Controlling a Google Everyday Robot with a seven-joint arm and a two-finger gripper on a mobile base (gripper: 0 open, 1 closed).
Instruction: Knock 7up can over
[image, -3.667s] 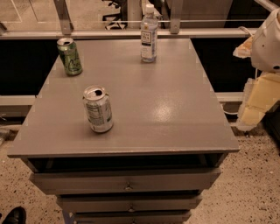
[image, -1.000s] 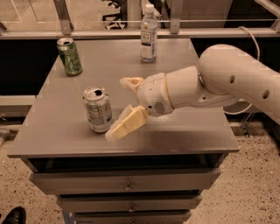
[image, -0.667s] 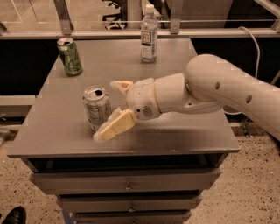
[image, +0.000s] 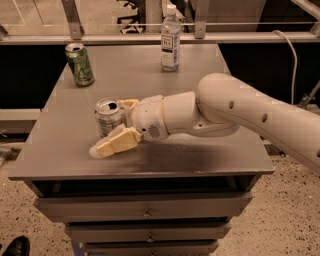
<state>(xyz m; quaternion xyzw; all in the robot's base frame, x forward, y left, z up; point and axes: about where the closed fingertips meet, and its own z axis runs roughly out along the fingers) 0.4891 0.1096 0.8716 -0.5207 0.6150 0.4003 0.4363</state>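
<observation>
Your tool (image: 108, 126) is at the front-left part of the grey metal desk (image: 200, 156), right at the silver-white aluminium 7up can with pale green print (image: 108, 119). The can stands upright, pull-tab top facing up, in the gap between the two cream fingers. The near finger (image: 116, 144) lies low across the front of the can's base, tip past it to the left. The far finger (image: 129, 104) shows behind the can's top right edge. The fingers are spread apart, not clamped; I cannot tell whether either one touches the can. The white arm (image: 235, 112) reaches in from the right, low over the desk.

The darker all-green can (image: 80, 64) stands upright at the back left, well apart from your tool. The clear plastic water bottle with white cap (image: 170, 39) stands upright at the back middle edge.

Versus earlier: 3.7 s ago your arm was off the desk's right side and the can stood alone. At 1.0 s ago the tool was just right of the can, fingers spread wider than now. At 0.7 s ago it was closer. Now the fingers straddle the can. The can is in about the same spot, not tipped. Green can and bottle have not moved.
</observation>
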